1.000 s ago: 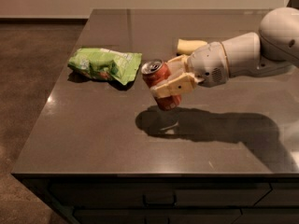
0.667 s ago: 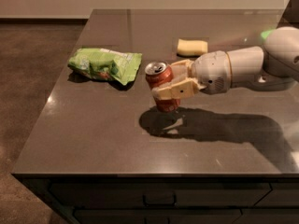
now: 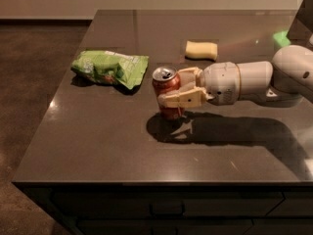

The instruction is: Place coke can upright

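The coke can [image 3: 167, 86] is red-orange with a silver top. It stands nearly upright in the middle of the dark table [image 3: 98, 141], its base at or just above the surface. My gripper [image 3: 172, 90] reaches in from the right and is opening around the can, one cream finger in front of it and one behind. The white arm [image 3: 254, 81] runs off to the right edge.
A green snack bag [image 3: 110, 67] lies just left of the can. A pale yellow sponge [image 3: 201, 50] lies behind the gripper. The table's front edge [image 3: 156, 182] and left edge drop to a brown floor.
The gripper has lowered the can toward the table and turned it more upright. The arm has dropped with it.
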